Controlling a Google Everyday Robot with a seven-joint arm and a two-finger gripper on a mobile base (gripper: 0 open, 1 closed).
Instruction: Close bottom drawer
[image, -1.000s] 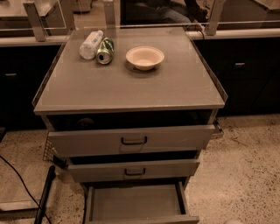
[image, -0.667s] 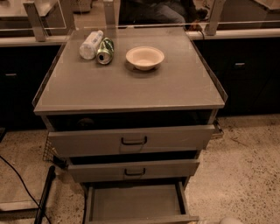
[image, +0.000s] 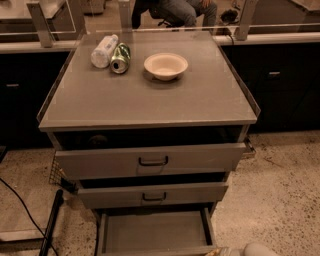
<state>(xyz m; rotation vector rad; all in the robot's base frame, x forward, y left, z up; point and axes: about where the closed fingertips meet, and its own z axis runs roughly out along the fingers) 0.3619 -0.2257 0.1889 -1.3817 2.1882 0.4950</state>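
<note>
Entering at the lower right edge since the earlier frame, the pale rounded gripper (image: 257, 249) is now showing just beside the front corner of the grey flat-fronted metal bottom drawer (image: 152, 231); whether it is spread or pressed together cannot be told. That drawer is standing pulled well out, so the closing push is judged to be only beginning. Further back, the grey bench (image: 150, 107) is carrying a round white bowl (image: 166, 65), a lying green can (image: 120, 58) and a lying pale plastic bottle (image: 104, 50). Beyond, a seated person (image: 175, 10) is occupying the room.
</note>
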